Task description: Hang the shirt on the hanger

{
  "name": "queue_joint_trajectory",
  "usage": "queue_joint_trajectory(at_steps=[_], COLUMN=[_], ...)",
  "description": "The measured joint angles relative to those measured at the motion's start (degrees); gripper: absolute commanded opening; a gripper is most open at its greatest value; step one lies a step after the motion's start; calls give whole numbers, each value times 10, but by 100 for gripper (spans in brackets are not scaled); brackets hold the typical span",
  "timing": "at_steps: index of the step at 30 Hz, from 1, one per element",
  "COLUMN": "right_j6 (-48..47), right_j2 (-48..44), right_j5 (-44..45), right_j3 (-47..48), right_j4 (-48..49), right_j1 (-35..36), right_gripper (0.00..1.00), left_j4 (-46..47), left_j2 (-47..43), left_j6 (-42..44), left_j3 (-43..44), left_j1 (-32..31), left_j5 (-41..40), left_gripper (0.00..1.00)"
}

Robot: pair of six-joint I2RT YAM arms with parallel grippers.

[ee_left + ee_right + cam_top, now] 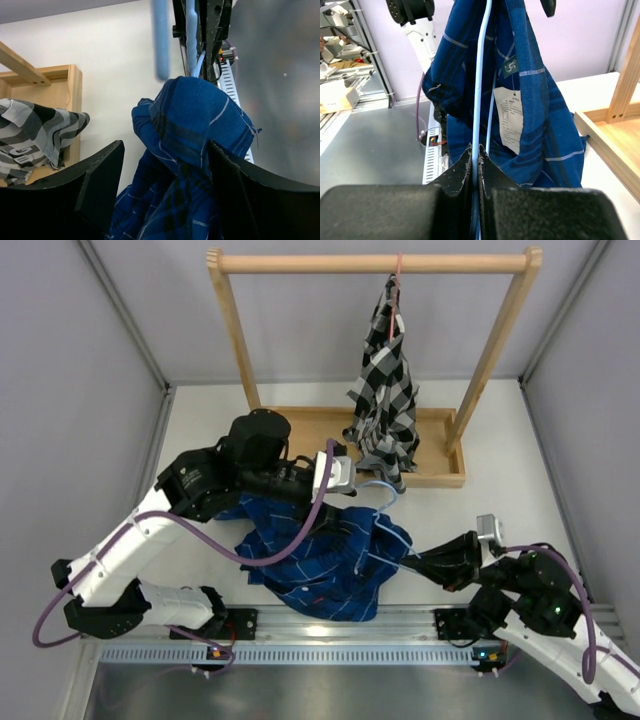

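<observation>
The dark blue plaid shirt lies bunched between the two arms and drapes over the light blue hanger, whose hook shows above the cloth. My right gripper is shut on the hanger's wire; its fingertips pinch it, with the shirt and its white care label hanging behind. My left gripper is over the shirt's upper edge. In the left wrist view its jaws stand wide apart with a hump of shirt between them, below the blurred hanger.
A wooden rack stands at the back, its base tray just behind my left arm. A black-and-white checked shirt hangs there on a pinkish-red hanger. A metal rail runs along the near edge.
</observation>
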Motion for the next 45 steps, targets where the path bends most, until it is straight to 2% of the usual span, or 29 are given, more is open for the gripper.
queue_joint_trajectory(at_steps=[1, 6, 12, 15, 18, 21, 22, 23, 31, 34, 35, 38, 45], right_j6=[0, 0, 0, 0, -1, 0, 0, 0, -13, -18, -20, -21, -19], right_j2=[0, 5, 13, 14, 24, 36, 39, 43, 61, 72, 76, 80, 76], right_j5=[-4, -33, -45, -56, -68, -70, -70, -70, -66, -64, -63, -49, 42], right_j3=[0, 0, 0, 0, 1, 3, 5, 7, 30, 39, 42, 54, 72], right_j4=[0, 0, 2, 6, 12, 13, 14, 12, 0, 9, 14, 24, -9], right_j1=[0, 0, 0, 0, 0, 0, 0, 0, 0, 0, 0, 0, 0], right_gripper=[0, 0, 0, 0, 0, 0, 0, 0, 1, 34, 66, 99, 100], left_j4=[-2, -10, -17, -19, -23, -27, -28, -31, -35, -35, -36, -40, -39], left_j2=[-1, 0, 8, 11, 11, 11, 11, 11, -1, -11, -14, -19, -37], left_j6=[0, -3, -9, -16, -24, -32, -33, -36, -37, -30, -28, -24, -35], left_j3=[0, 0, -1, -3, -9, -19, -21, -24, -26, -28, -29, -32, -46], left_j1=[8, 35, 42, 43, 43, 43, 43, 43, 45, 45, 45, 45, 45], left_j5=[16, 78, 125, 143, 163, 180, 184, 189, 190, 180, 176, 163, 88], left_gripper=[72, 59, 63, 59, 41, 18, 6, 0, 0, 0, 0, 0, 0])
